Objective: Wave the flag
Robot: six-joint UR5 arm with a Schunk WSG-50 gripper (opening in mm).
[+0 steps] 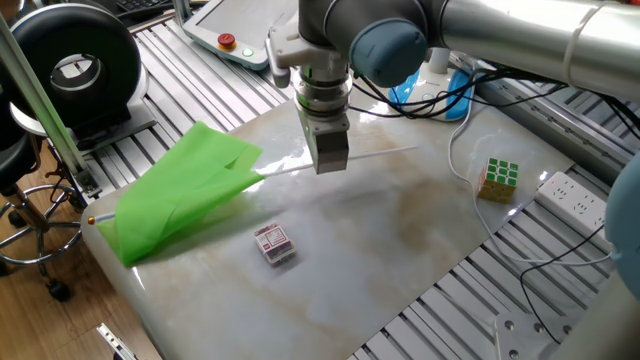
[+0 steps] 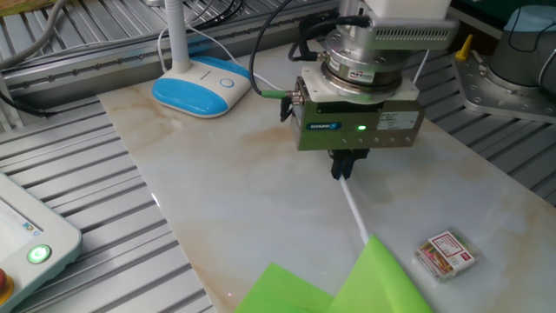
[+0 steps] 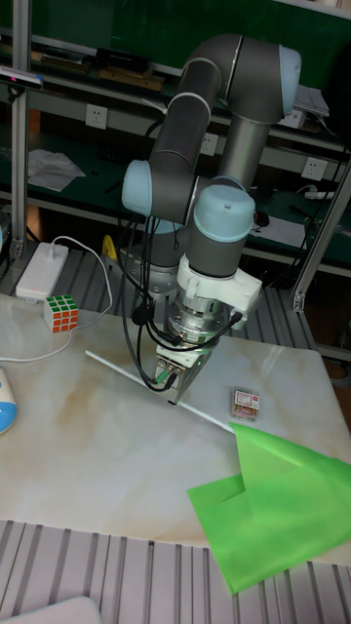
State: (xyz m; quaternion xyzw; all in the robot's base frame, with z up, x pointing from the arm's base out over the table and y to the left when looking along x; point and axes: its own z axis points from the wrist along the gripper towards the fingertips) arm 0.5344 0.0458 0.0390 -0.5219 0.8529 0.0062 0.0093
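The flag's lime-green cloth lies crumpled at the marble top's left corner, and its gold tip pokes past the edge. Its slim white pole runs low across the slab. My gripper points straight down at mid-pole and is shut on it. In the other fixed view the dark fingertips pinch the pole, with the cloth at the bottom edge. The tall fixed view shows the gripper on the pole and the cloth spread at the front right.
A small red-and-white box lies near the flag. A Rubik's cube stands by the right edge beside a white cable and a power strip. A blue-white device sits at the back, and a teach pendant rests on the rails.
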